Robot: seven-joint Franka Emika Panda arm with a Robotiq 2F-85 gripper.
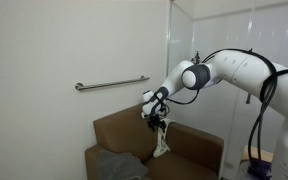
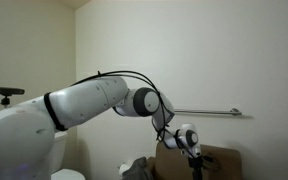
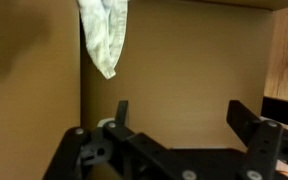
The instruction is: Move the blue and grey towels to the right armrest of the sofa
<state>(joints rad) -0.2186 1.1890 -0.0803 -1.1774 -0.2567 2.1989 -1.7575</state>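
Robotiq gripper (image 3: 179, 115) hangs over a brown sofa (image 3: 184, 60), its jaws spread wide in the wrist view with nothing between them. The two dark fingers (image 3: 120, 112) rise from the bottom of that frame, well apart from each other.

A pale grey towel (image 3: 104, 35) dangles beyond the left-hand finger in the wrist view, narrowing to a point against the sofa's brown upholstery. In an exterior view the same towel (image 1: 162, 140) hangs as a narrow strip just below the gripper (image 1: 157, 118), in front of the sofa's backrest. Whether a finger is touching it cannot be told.

A second, darker grey towel (image 1: 119, 165) lies bunched on the sofa (image 1: 194, 150) seat, close to the armrest at the frame's left side and apart from the hanging towel.

The white Panda arm (image 1: 234, 70) reaches in from the frame's right and bends down at the wrist. In an exterior view from the opposite side the arm (image 2: 84, 105) sweeps in from the left, and the gripper (image 2: 193, 158) points down over the sofa (image 2: 224, 160). The darker grey towel sits at the bottom edge there.

A metal grab bar (image 1: 112, 84) runs along the white wall above the sofa, seen in both exterior views.
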